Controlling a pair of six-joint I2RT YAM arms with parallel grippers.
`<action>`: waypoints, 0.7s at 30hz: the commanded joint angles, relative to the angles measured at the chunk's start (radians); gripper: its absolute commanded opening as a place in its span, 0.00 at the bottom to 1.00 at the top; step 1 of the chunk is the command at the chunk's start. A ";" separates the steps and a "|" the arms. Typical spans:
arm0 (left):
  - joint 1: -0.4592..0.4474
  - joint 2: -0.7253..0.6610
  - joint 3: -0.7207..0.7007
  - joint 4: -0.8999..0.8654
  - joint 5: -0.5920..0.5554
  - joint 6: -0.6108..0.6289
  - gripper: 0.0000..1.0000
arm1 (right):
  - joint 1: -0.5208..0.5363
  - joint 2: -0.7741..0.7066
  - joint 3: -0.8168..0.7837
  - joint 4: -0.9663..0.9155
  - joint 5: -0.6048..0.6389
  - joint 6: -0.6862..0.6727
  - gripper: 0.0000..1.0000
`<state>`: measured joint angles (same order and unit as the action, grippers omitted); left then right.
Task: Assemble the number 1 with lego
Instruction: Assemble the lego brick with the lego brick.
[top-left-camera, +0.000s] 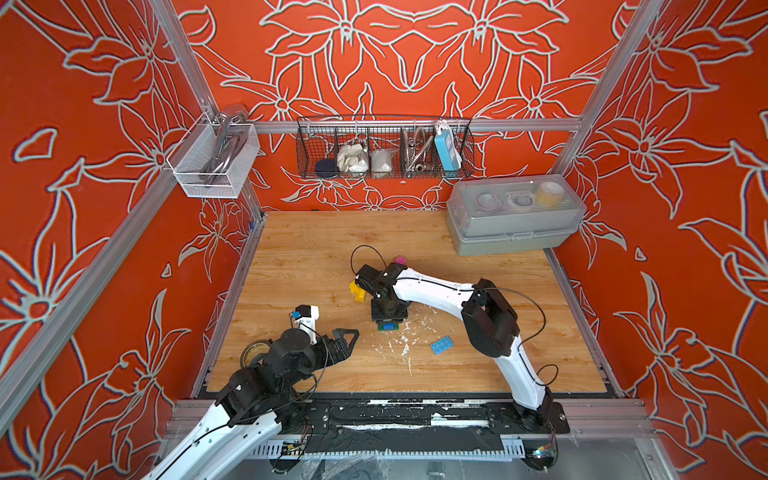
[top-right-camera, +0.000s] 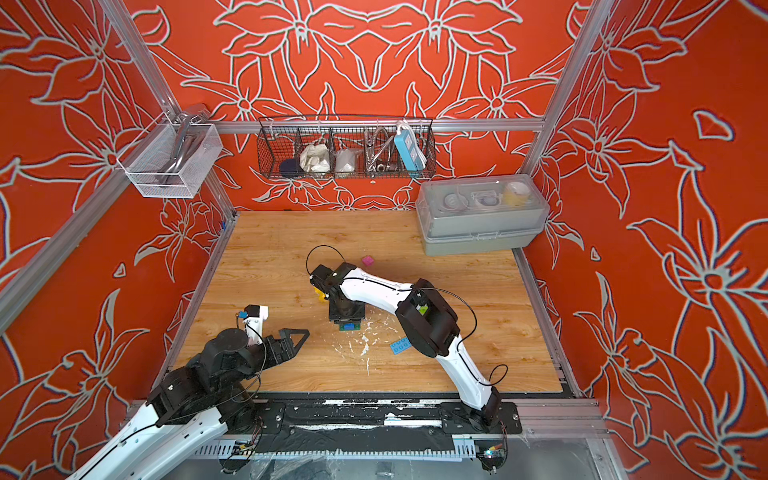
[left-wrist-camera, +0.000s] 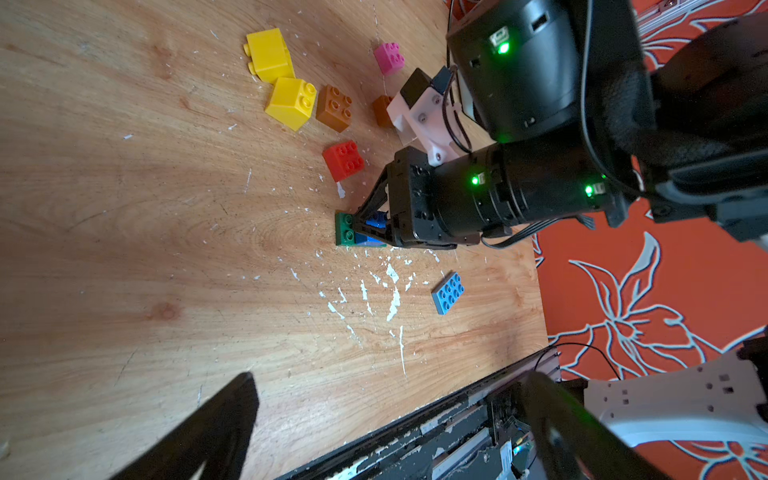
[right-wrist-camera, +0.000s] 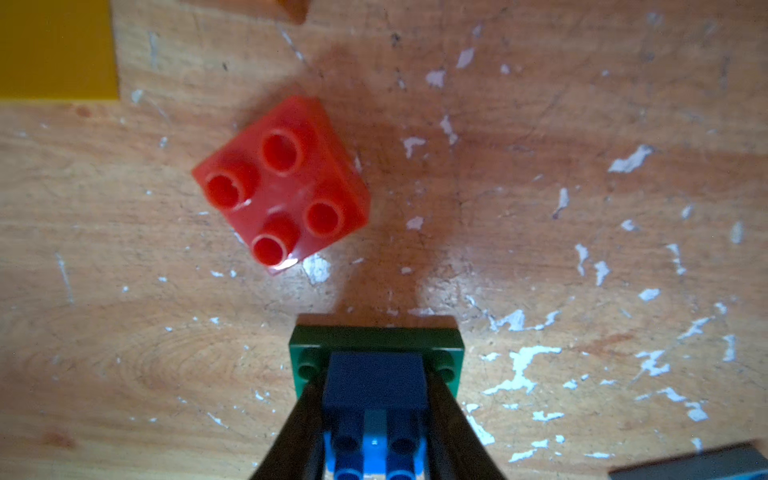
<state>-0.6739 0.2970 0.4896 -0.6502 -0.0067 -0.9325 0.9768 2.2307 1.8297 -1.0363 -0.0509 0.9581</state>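
My right gripper (right-wrist-camera: 374, 384) points straight down, shut on a dark blue brick (right-wrist-camera: 375, 374) that sits on the middle of a green plate (right-wrist-camera: 376, 337) lying on the table; in both top views the wrist hides most of it (top-left-camera: 388, 322). A red brick (right-wrist-camera: 282, 183) lies studs up just beyond the plate. Two yellow bricks (left-wrist-camera: 270, 54) (left-wrist-camera: 291, 102), two brown bricks (left-wrist-camera: 334, 108) and a pink brick (left-wrist-camera: 388, 58) lie farther off. A light blue plate (top-left-camera: 441, 345) rests flat by the right arm. My left gripper (left-wrist-camera: 386, 432) hovers open and empty near the front left (top-left-camera: 347, 340).
A grey lidded box (top-left-camera: 515, 216) stands at the back right corner. A roll of tape (top-left-camera: 253, 353) lies under the left arm. White flecks mark the wood around the green plate. The black front rail (left-wrist-camera: 436, 419) runs close to my left fingers.
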 joint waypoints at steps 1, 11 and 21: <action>0.006 -0.017 -0.010 -0.012 -0.017 0.001 1.00 | 0.000 0.072 0.008 -0.065 0.057 0.036 0.08; 0.006 -0.059 -0.013 -0.033 -0.027 -0.003 1.00 | 0.011 0.109 -0.031 -0.006 0.039 0.077 0.08; 0.005 -0.064 -0.013 -0.040 -0.033 -0.008 1.00 | 0.010 0.146 -0.094 0.040 0.007 0.079 0.05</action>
<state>-0.6739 0.2379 0.4881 -0.6731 -0.0261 -0.9417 0.9833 2.2417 1.8244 -1.0355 -0.0467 1.0126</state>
